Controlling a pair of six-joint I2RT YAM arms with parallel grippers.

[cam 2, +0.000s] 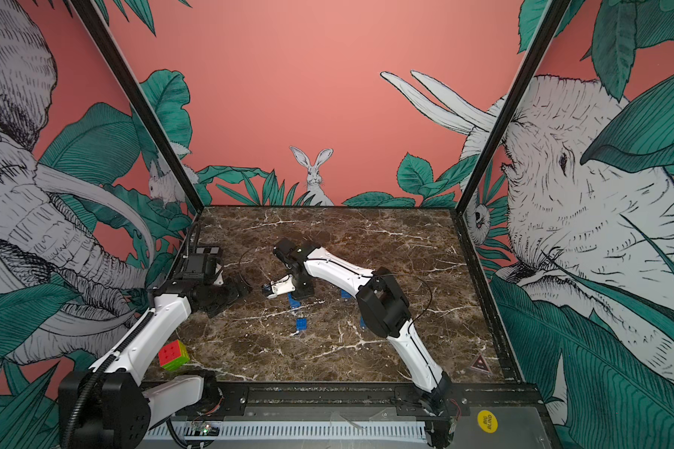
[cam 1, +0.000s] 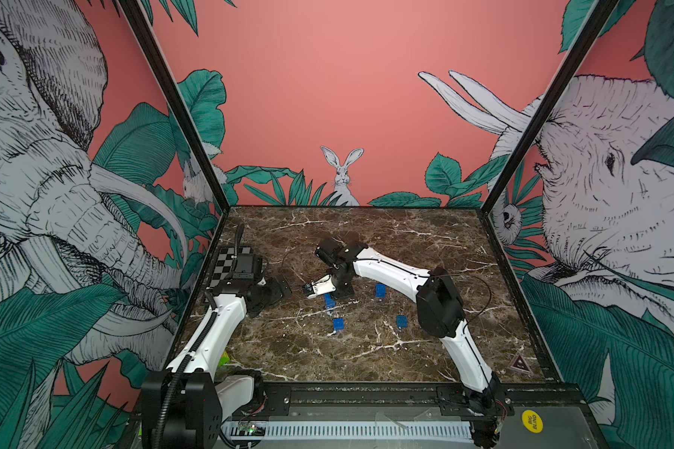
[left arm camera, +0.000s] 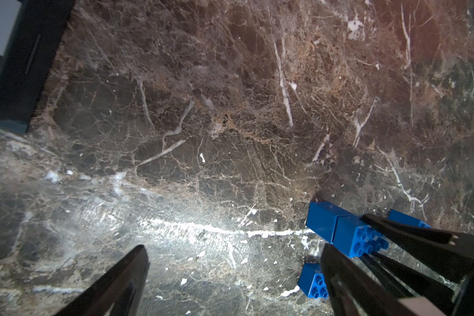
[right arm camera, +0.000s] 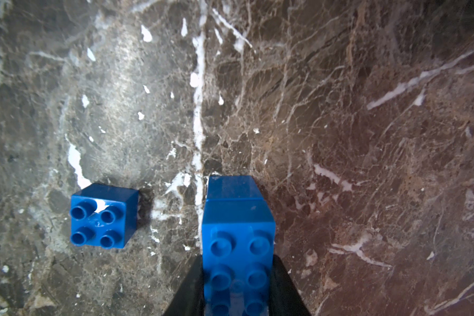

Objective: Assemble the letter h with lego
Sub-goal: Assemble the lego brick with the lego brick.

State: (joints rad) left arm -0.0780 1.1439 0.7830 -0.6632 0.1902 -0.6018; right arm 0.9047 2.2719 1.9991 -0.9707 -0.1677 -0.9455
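Note:
My right gripper (right arm camera: 238, 260) is shut on a stack of two blue lego bricks (right arm camera: 237, 219), a long studded one on top of another. In both top views this stack (cam 1: 329, 302) sits under the right gripper (cam 1: 332, 296) near the table's middle. A square brick (right arm camera: 103, 216) lies just beside it. Two more bricks (cam 1: 380, 290) (cam 1: 401, 321) lie to the right. My left gripper (left arm camera: 234, 249) is open and holds nothing. It hovers left of the stack (left arm camera: 348, 235), in a top view (cam 1: 284, 285). A letter h is not in view.
A multicoloured puzzle cube (cam 2: 174, 354) sits at the front left, by the left arm. A checkerboard plate (cam 1: 226, 260) lies at the left edge, and a triangle sticker (cam 1: 519, 363) at the front right. Printed walls and a black frame (cam 1: 366, 392) bound the marble table (cam 1: 366, 241).

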